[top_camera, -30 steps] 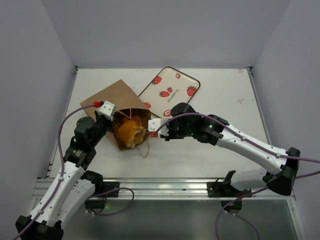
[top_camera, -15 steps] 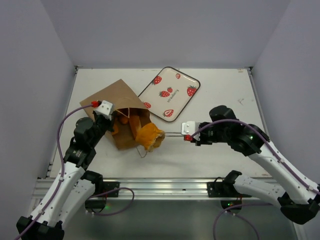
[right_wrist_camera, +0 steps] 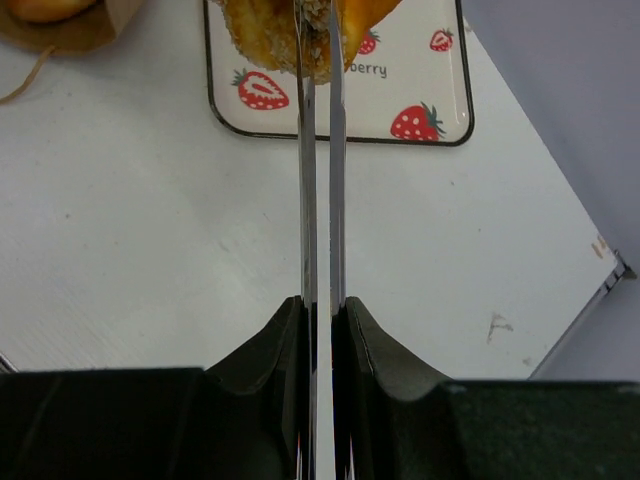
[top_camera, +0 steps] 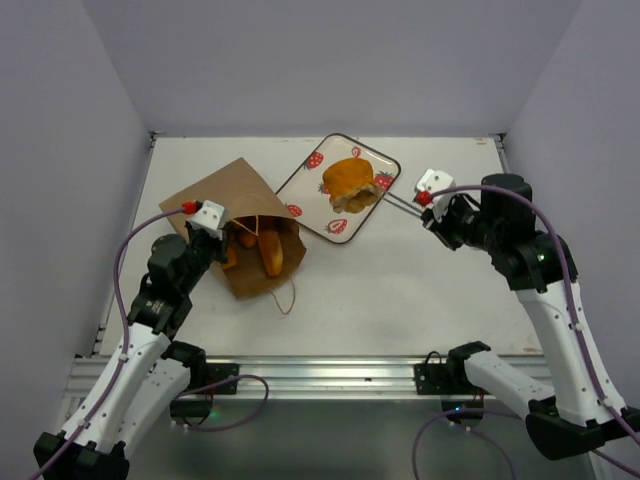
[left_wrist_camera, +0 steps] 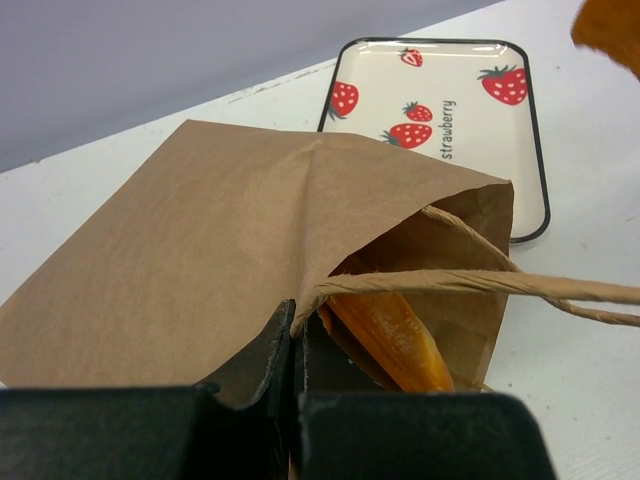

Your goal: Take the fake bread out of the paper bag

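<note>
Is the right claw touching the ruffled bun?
Touching. The right wrist view shows the right claw with its thin fingers clamped on the bun at its edge.

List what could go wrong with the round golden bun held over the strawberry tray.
The right gripper pinches the round golden toy bun from one side with thin fingers; it could twist loose and roll off the white strawberry-print tray.
The left gripper clamps only the mouth edge of the brown paper bag; a slip would let the mouth sag over the orange bread pieces inside.
The cord handle crosses the mouth and may snag the next reach.
</note>
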Motion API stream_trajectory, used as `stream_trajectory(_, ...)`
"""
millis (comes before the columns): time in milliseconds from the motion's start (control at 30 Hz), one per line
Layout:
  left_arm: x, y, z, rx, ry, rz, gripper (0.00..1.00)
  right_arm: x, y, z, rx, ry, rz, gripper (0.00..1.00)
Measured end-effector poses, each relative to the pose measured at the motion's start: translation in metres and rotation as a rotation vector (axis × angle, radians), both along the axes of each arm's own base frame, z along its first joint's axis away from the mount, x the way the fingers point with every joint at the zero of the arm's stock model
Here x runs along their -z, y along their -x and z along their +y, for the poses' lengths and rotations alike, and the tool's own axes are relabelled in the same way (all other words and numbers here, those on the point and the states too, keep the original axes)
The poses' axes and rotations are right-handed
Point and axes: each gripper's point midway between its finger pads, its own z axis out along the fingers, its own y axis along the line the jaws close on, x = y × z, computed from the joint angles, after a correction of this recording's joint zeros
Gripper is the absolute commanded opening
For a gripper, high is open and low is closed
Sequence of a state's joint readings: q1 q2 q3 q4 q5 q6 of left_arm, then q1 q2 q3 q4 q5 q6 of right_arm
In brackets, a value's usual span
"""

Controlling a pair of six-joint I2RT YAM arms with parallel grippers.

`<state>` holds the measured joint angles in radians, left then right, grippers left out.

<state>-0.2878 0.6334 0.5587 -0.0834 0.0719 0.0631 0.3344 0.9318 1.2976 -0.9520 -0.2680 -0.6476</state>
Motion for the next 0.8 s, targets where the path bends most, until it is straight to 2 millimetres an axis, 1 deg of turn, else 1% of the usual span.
stream_trajectory(67, -0.001, 0.000, 0.000, 0.000, 0.001, -0.002, 0.00, -0.006, -0.016, -0.003, 0.065, -0.045, 0.024, 0.00)
stream_trajectory(133, -0.001, 0.001, 0.000, 0.001, 0.002, -0.004, 0.00, -0.006, -0.038, -0.001, 0.128, -0.092, 0.067, 0.00)
stream_trajectory(233, -0.002, 0.002, 0.000, 0.002, 0.003, -0.006, 0.00, 0.005, -0.076, 0.013, 0.216, -0.169, 0.178, 0.00)
stream_trajectory(367, -0.003, 0.003, 0.002, -0.001, 0.004, -0.011, 0.00, 0.047, -0.136, 0.036, 0.351, -0.249, 0.379, 0.00)
stream_trajectory(433, -0.005, 0.003, 0.002, -0.001, 0.006, -0.015, 0.00, 0.068, -0.158, 0.044, 0.419, -0.281, 0.461, 0.00)
stream_trajectory(533, -0.005, 0.004, 0.002, 0.001, 0.007, -0.018, 0.00, 0.095, -0.182, 0.051, 0.508, -0.329, 0.570, 0.00)
stream_trajectory(600, -0.005, 0.004, 0.002, 0.001, 0.007, -0.017, 0.00, 0.106, -0.194, 0.054, 0.551, -0.373, 0.635, 0.00)
stream_trajectory(700, -0.005, 0.004, 0.001, 0.002, 0.007, -0.017, 0.00, 0.115, -0.217, 0.057, 0.590, -0.472, 0.718, 0.00)
stream_trajectory(800, -0.004, 0.003, 0.001, 0.002, 0.006, -0.015, 0.00, 0.123, -0.234, 0.056, 0.614, -0.565, 0.802, 0.00)
